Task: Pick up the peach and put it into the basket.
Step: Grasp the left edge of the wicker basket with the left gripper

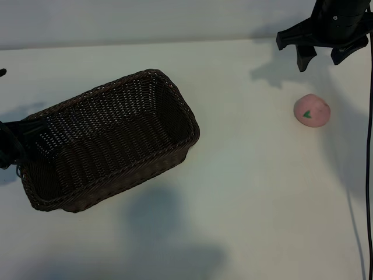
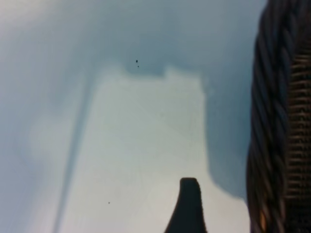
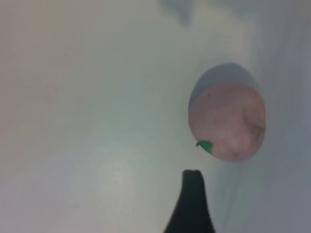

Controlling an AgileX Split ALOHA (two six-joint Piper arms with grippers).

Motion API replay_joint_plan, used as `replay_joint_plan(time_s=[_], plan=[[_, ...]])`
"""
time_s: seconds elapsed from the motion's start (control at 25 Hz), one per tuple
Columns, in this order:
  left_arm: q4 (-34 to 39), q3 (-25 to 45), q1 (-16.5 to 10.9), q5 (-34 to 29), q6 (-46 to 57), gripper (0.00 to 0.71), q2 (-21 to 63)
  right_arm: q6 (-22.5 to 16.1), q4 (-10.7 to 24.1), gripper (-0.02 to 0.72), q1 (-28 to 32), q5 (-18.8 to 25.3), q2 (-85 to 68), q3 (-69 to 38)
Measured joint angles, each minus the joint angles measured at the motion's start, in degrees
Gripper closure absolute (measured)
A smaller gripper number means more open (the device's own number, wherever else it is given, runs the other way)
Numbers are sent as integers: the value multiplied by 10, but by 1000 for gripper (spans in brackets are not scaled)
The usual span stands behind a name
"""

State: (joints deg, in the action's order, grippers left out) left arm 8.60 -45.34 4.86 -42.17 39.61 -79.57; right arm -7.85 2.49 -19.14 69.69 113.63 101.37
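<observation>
The peach [image 1: 312,111], a small pink ball with a green leaf mark, lies on the white table at the right. My right gripper [image 1: 320,63] hangs open above and just behind it, holding nothing. In the right wrist view the peach [image 3: 227,121] lies just off to one side beyond the one dark finger [image 3: 192,204] that shows. The dark-brown wicker basket [image 1: 175,93] stands at the left of centre and holds nothing. My left gripper [image 1: 7,146] sits at the table's left edge against the basket's left end, open. In its wrist view one finger [image 2: 188,206] stands apart from the braided rim [image 2: 277,121].
The white table [image 1: 245,192] runs bare between the basket and the peach and toward the front. A black cable [image 1: 369,175] hangs down the right edge. A pale wall backs the table.
</observation>
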Motion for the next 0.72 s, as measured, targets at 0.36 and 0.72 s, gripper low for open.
replay_joint_plan(time_s=[0.36, 0.72], plan=[[-102, 0, -48, 75, -122, 130, -69, 0, 0, 129, 0, 1, 0, 0], [-137, 0, -48, 114, -159, 130, -144, 0, -1, 129, 0, 1, 0, 0]])
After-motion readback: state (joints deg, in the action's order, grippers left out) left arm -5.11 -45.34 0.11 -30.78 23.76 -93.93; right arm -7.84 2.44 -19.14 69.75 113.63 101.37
